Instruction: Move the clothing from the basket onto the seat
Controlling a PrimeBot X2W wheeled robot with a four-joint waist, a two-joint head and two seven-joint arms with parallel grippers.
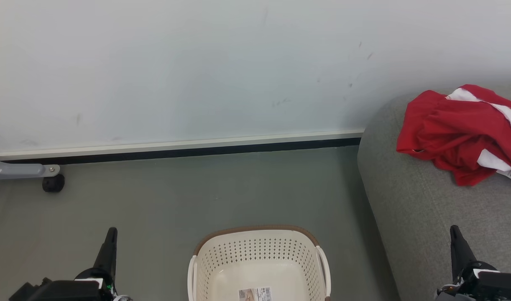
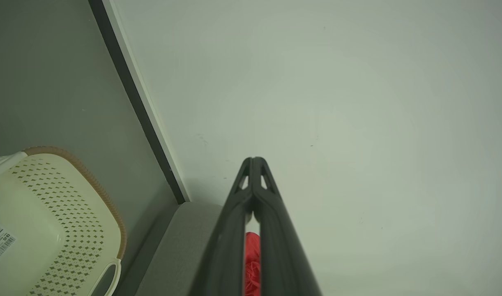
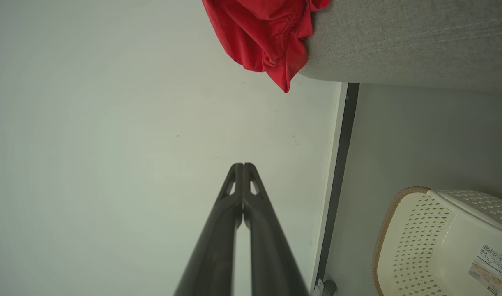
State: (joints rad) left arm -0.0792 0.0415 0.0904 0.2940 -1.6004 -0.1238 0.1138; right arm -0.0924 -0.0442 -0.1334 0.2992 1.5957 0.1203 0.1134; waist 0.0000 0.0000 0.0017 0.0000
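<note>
The basket [image 1: 257,246] is cut off at the bottom of the head view, and a sticker [image 1: 255,294] lies on its floor. The red clothing [image 1: 448,129] lies on the grey seat [image 1: 422,217] and runs off the right edge. The left gripper [image 2: 254,160] and right gripper [image 3: 242,166] are both closed tight, holding nothing and touching nothing.

Likely home-like test room: seat [image 1: 427,217], laundry basket [image 1: 259,251], scuffed wall [image 1: 197,62].

Open floor [image 1: 197,196] btwn basket [image 1: 255,229] & wall [image 1: 197,62]; seat [image 1: 427,217] blocks rt.
</note>
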